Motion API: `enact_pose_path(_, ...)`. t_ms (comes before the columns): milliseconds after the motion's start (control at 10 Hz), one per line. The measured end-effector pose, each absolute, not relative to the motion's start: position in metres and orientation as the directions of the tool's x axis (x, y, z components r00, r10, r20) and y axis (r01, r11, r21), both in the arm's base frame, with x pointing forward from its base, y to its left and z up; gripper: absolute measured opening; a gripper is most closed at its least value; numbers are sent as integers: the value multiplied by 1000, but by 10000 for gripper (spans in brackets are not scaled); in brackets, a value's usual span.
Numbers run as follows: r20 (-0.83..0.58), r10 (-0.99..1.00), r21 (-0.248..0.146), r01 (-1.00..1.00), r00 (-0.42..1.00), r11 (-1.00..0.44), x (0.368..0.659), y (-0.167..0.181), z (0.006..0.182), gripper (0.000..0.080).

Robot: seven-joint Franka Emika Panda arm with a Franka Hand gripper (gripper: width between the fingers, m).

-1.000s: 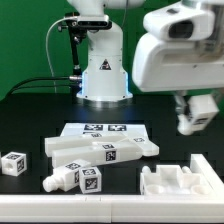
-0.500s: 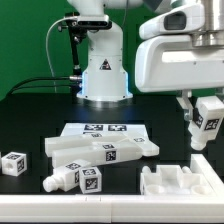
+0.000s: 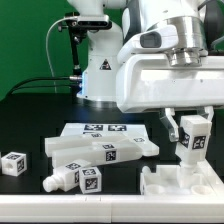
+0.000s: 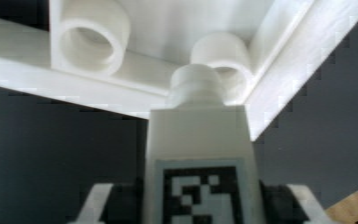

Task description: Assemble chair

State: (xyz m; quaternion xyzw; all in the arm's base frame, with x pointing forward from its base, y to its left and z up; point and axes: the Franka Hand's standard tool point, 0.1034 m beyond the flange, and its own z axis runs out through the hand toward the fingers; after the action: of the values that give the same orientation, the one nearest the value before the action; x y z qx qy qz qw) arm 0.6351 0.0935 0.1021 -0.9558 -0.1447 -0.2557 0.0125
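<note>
Fingers (image 4: 101,208) clamped on a white leg (image 3: 191,135). The leg is upright with its tag facing the exterior camera. It hangs over the notched panel (image 3: 180,182), which lies flat on the black bench (image 3: 30,120) at the exterior view's right. Can't tell from that view if the leg's lower end touches the panel.

In the wrist view the leg's rounded peg tip (image 4: 197,80) points at the panel, close to the nearer of two round sockets (image 4: 222,50). The other socket (image 4: 87,45) is off to one side. Peg not seated; contact unclear.

The other chair parts lie loose at the exterior view's left and middle:
- long bars (image 3: 100,150) lie along the front edge of the marker board (image 3: 105,128)
- a short tagged piece (image 3: 78,178) lies on its side, closer to the camera
- a cube (image 3: 13,163) sits alone at the far left, well apart

The robot base (image 3: 103,70) stands behind the marker board.
</note>
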Motion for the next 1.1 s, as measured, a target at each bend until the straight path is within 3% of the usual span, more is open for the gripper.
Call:
enact_pose_path(400,484,281,44,297,829,-954,647,100,103,282)
enact_pose_path(1100,469,289,32,311,835,-950,647,112,78,282)
